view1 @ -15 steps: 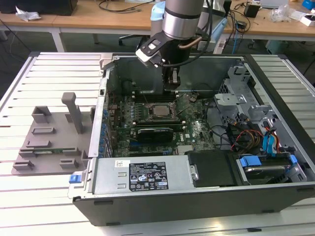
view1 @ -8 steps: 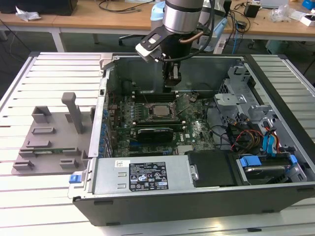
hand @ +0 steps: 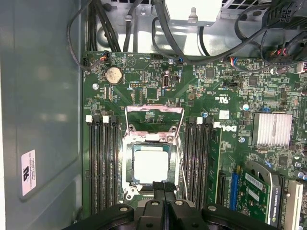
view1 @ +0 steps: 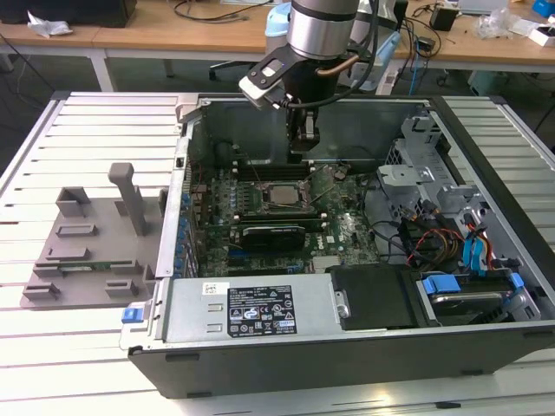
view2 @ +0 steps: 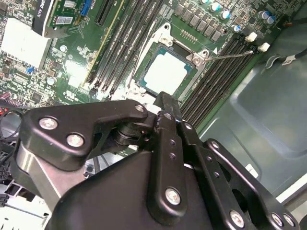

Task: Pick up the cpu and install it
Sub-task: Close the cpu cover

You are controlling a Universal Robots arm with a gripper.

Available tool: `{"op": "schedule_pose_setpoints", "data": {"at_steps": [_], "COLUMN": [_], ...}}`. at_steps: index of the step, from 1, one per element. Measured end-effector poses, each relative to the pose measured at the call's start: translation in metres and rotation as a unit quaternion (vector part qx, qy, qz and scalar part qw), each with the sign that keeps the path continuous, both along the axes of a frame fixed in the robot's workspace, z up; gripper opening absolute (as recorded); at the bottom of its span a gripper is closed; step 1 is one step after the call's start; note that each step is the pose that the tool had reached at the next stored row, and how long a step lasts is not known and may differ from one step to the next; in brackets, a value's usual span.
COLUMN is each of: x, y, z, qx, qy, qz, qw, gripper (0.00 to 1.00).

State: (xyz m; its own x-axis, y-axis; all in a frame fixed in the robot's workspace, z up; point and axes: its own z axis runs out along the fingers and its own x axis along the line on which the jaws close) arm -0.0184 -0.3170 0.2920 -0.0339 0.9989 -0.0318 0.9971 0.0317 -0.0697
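exterior view: large black-and-white printed label (view1: 260, 309) on the grey metal housing (view1: 186, 312) at the case front; small white sticker (view1: 211, 289) just beside it | first wrist view: white sticker (hand: 28, 172) on the case wall (hand: 43, 72); white lettering (hand: 229, 128) on the motherboard (hand: 144, 81) | wording: none made out

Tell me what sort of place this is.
Likely a robotics lab or computer-assembly workshop: an opened computer case lies on a slatted metal table, a robot arm reaches into it, and cluttered wooden desks stand behind.
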Motion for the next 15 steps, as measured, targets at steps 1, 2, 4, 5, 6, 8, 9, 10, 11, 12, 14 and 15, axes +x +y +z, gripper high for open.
{"op": "schedule_pose_setpoints", "data": {"at_steps": [1, 2, 4, 5, 6, 8, 9, 10, 11, 12, 14, 15], "x": [0.0006, 0.0016, 0.0063, 0.0077, 0.0108, 0.0144, 0.0166, 0.0186, 0.0208, 0.0243, 0.0266, 0.0274], "y": [0.0, 0.0, 0.0001, 0.0001, 0.0, 0.0001, 0.0001, 0.0001, 0.0001, 0.0001, 0.0001, 0.0001], "z": [0.0, 0.0, 0.0, 0.0, 0.0, -0.0001, -0.0001, -0.0001, -0.0002, -0.0002, -0.0002, -0.0002], "qx": [0.0001, 0.0004, 0.003, 0.003, 0.003, 0.003, 0.003, 0.003, 0.0031, 0.003, 0.003, 0.003], "qy": [0.0, 0.0, 0.0, 0.0, 0.0001, 0.0002, 0.0002, 0.0002, 0.0002, 0.0002, 0.0002, 0.0002], "qz": [0.0, 0.0, 0.002, 0.003, 0.004, 0.005, 0.005, 0.005, 0.006, 0.006, 0.006, 0.006], "qw": [1.0, 1.0, 1.0, 1.0, 1.0, 1.0, 1.0, 1.0, 1.0, 1.0, 1.0, 1.0], "gripper": [0.11, 0.11, 0.11, 0.11, 0.11, 0.11, 0.11, 0.11, 0.11, 0.11, 0.11, 0.11]}}
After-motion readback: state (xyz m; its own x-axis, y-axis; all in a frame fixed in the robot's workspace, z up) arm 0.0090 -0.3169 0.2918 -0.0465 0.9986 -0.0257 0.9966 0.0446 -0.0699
